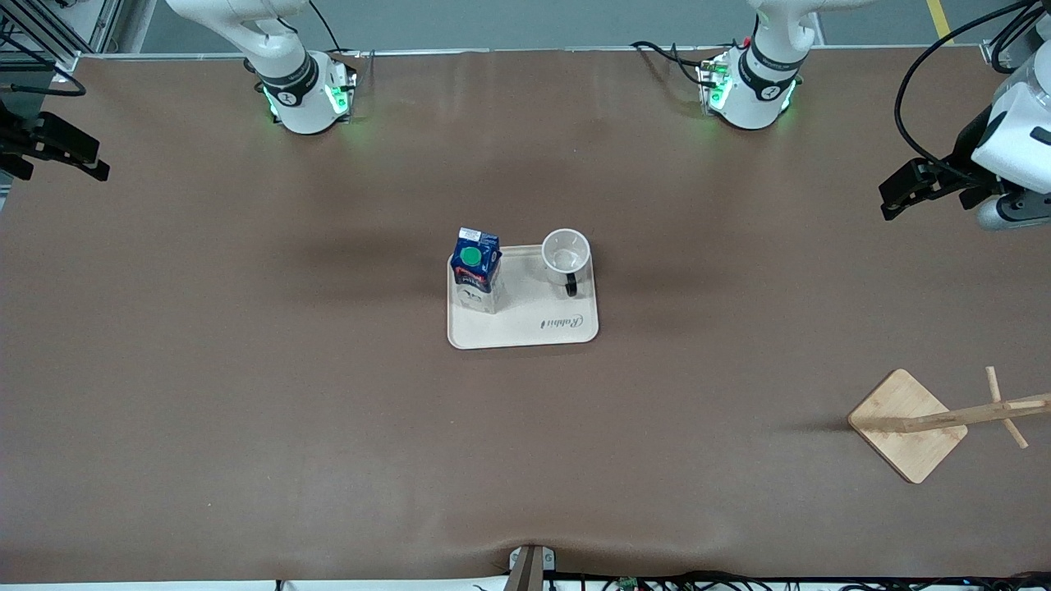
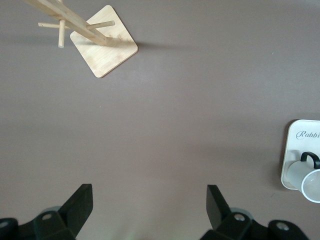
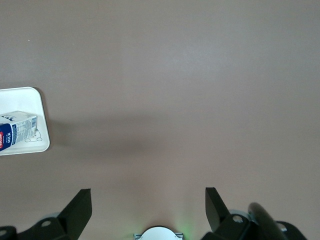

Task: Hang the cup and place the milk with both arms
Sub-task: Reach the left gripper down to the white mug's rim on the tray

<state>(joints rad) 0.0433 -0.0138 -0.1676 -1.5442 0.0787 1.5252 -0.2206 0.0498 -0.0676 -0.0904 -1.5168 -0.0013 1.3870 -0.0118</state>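
Tray (image 1: 525,332), cream, at table centre, well clear of every edge. Milk (image 1: 475,267) upright on tray, at right arm's end. Cup (image 1: 566,253) upright beside it, at left arm's end, handle toward front camera. Wooden rack (image 1: 907,424) near front edge, by left arm's corner. Left gripper (image 2: 149,206) released, hovering over left arm's table end. Right gripper (image 3: 148,206) released, hovering over right arm's table end.

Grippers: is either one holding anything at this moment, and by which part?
Nothing is held. The left gripper and right gripper are open over bare table; the cup and milk stand on the tray.
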